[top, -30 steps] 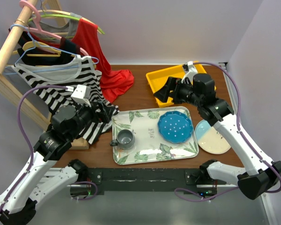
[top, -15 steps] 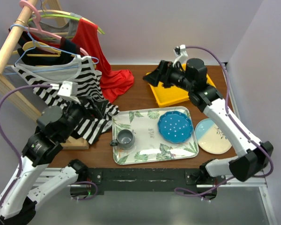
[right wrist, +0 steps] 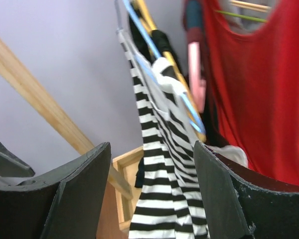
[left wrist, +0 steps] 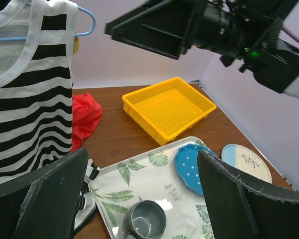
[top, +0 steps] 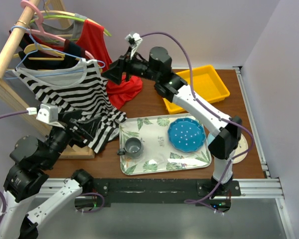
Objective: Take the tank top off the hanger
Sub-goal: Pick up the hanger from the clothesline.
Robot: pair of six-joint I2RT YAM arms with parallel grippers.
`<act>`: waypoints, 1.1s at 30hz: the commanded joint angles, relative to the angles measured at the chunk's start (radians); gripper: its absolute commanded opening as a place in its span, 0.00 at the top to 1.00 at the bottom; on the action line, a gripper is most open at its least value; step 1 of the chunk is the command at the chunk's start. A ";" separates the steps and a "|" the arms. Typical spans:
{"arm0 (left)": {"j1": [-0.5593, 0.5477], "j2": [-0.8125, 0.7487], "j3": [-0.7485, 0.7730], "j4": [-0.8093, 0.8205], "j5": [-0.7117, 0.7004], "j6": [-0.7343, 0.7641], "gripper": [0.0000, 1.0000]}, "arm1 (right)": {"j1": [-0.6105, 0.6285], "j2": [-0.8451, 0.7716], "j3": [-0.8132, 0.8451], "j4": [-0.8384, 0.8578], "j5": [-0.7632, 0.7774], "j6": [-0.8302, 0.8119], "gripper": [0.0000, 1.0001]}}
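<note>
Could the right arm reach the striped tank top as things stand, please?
Probably yes: the right claw is open and faces the striped tank top, with nothing between them.

Black-and-white striped tank top (top: 72,94) on lt-blue hanger (left wrist: 92,22); red garment (top: 124,84) alongside; yellow bin (top: 209,82); white tray (top: 154,129) w/ green leaf print; blue plate (top: 187,135) w/ white dots; grey cup (top: 133,147); 2nd plate (left wrist: 246,159) half pale blue, half cream; brown wood table (top: 149,104).
</note>
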 commanded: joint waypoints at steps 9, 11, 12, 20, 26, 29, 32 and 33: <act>0.006 -0.051 0.021 -0.068 0.027 0.063 0.04 | 0.026 0.063 0.012 0.321 -0.168 -0.168 0.31; 0.006 -0.054 0.020 -0.070 0.023 0.065 0.04 | 0.026 0.023 -0.057 0.374 -0.168 -0.177 0.28; 0.004 -0.055 0.020 -0.071 0.021 0.065 0.04 | 0.026 0.014 -0.062 0.365 -0.168 -0.211 0.27; 0.004 -0.054 0.017 -0.062 0.021 0.077 0.04 | 0.026 0.016 -0.021 0.251 -0.126 -0.386 0.20; 0.006 -0.051 0.012 -0.061 0.024 0.077 0.03 | 0.025 0.048 0.008 0.263 -0.114 -0.386 0.17; 0.006 -0.051 0.008 -0.054 0.018 0.080 0.03 | 0.026 0.078 0.057 0.225 -0.126 -0.420 0.17; 0.004 -0.046 0.006 -0.050 0.020 0.086 0.03 | 0.026 0.092 0.077 0.208 -0.112 -0.444 0.16; 0.006 -0.043 0.006 -0.048 0.020 0.088 0.03 | 0.025 0.094 0.082 0.197 -0.109 -0.458 0.15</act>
